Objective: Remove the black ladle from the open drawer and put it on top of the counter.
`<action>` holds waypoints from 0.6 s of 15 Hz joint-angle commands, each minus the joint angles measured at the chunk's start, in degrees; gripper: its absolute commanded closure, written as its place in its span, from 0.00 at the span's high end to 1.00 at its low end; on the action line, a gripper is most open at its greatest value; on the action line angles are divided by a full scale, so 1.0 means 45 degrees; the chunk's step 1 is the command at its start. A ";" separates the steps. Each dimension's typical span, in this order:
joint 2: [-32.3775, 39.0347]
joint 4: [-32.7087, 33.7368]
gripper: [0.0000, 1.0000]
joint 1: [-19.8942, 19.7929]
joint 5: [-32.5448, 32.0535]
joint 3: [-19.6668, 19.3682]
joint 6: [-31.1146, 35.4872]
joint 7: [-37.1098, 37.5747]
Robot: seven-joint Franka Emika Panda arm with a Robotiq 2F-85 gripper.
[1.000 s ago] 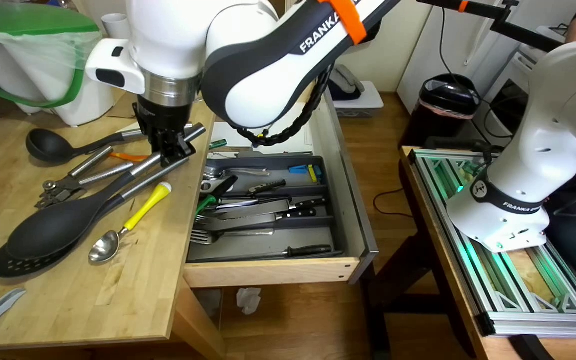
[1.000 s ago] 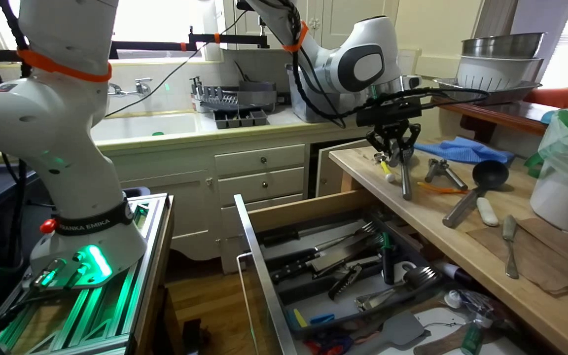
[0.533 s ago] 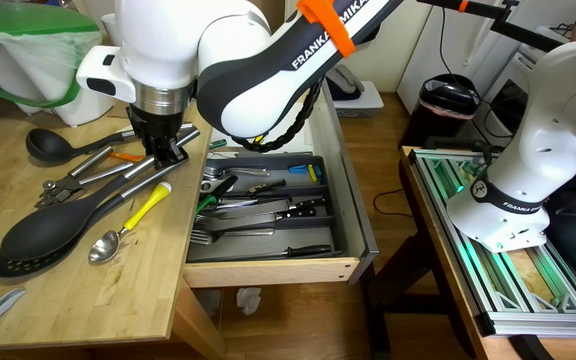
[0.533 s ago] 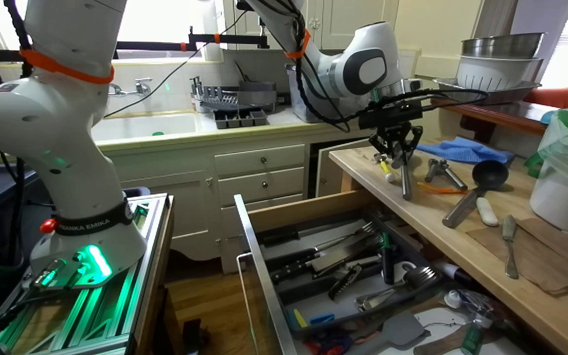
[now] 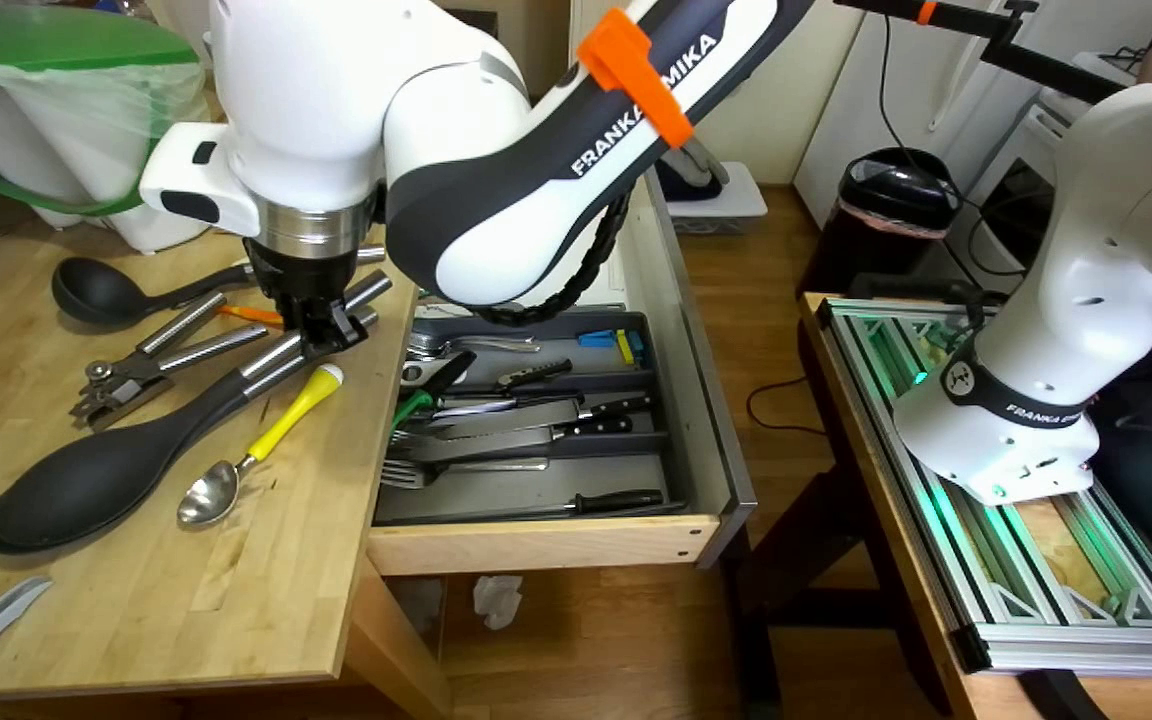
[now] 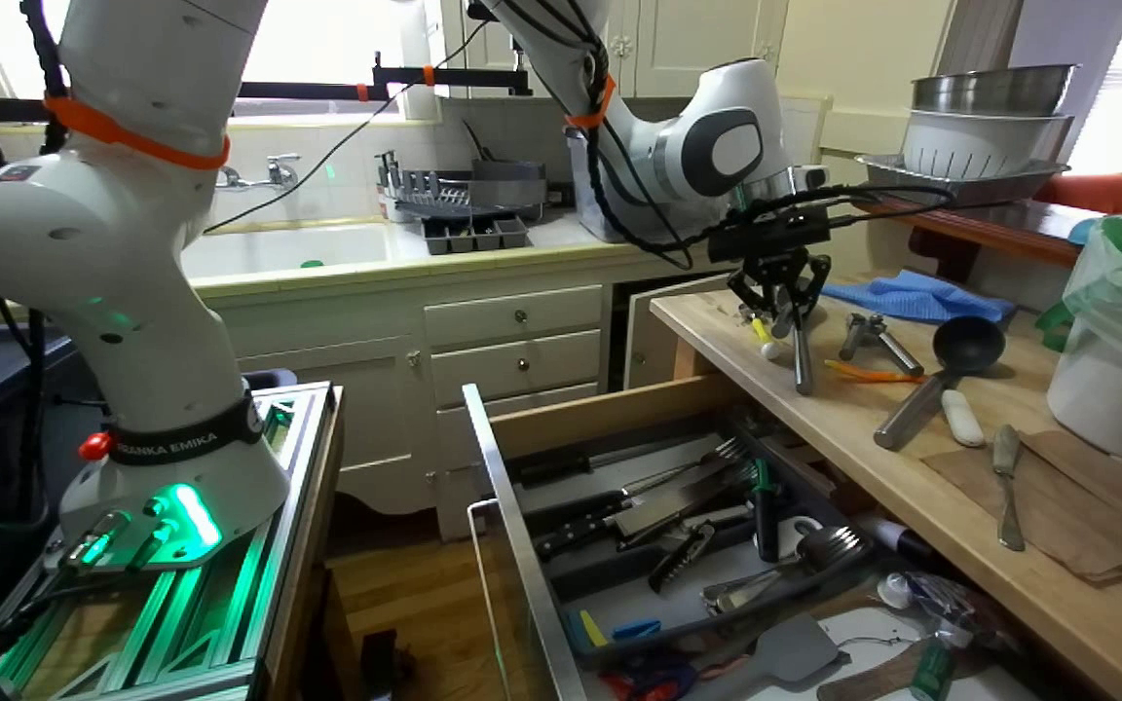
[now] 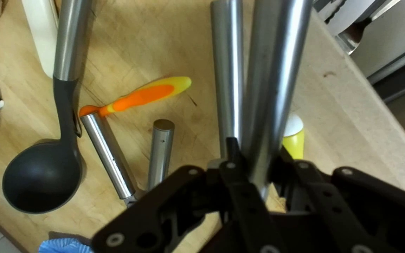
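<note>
Black is the large ladle (image 5: 86, 480) we see over the worktop (image 5: 266, 590), its handle (image 7: 272, 77) gripped by the end effector (image 7: 258, 154); in the drawer (image 5: 546, 545), the grey tray (image 5: 596, 382) holds knives (image 5: 596, 426) and forks (image 5: 411, 472).

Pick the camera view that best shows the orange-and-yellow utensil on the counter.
Wrist view: the orange-and-yellow utensil shows large, its yellow tip and orange grip distinct. Both exterior views show it only as a small thin strip; in an exterior view the gripper may hide its tip.
</note>
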 commanded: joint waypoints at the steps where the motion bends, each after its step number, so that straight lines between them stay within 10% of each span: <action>1: 0.0392 0.0423 0.06 0.0217 -0.0750 -0.0360 0.0177 0.0709; 9: 0.0877 0.0817 0.06 0.0139 -0.0844 -0.0269 0.0221 0.0797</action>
